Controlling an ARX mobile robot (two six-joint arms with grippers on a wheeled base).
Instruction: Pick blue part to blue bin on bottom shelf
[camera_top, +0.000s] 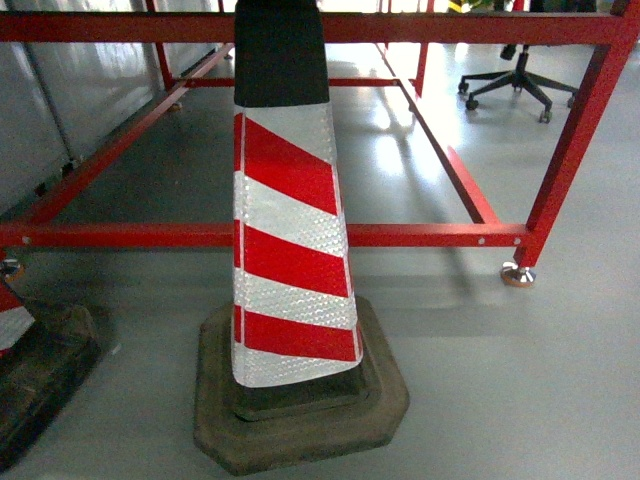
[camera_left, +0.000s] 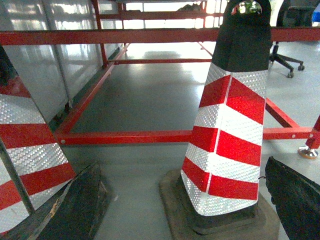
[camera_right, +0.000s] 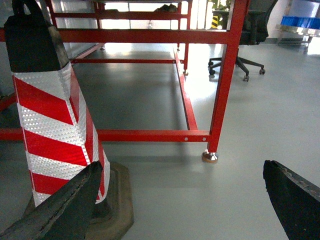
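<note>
Head view: red-and-white striped traffic cone (camera_top: 290, 250) standing upright on a dark octagonal rubber base (camera_top: 300, 420), centred on grey floor (camera_top: 520, 380). Second cone (camera_top: 20, 340) partly visible at left edge. Behind both, red steel rack frame (camera_top: 400, 235) with low horizontal rail and levelling foot (camera_top: 517, 274) at right post. Office chair (camera_top: 520, 80) further back, upper right.

Left wrist view: left fingers (camera_left: 65, 210) spread wide apart, dark tips at lower left and lower right, gripping nothing. Striped cone (camera_left: 225, 145) between them, second cone (camera_left: 25, 155) at left edge.

Right wrist view: right fingers (camera_right: 60, 210) likewise spread wide apart, empty. Cone (camera_right: 55, 125) at left, red post and foot (camera_right: 209, 156) near centre, chair (camera_right: 240, 60) beyond.

Blue part: not visible in any view. Blue bin: not identifiable; only blue items (camera_right: 300, 21) far off at upper right of right wrist view, too small to tell.
</note>
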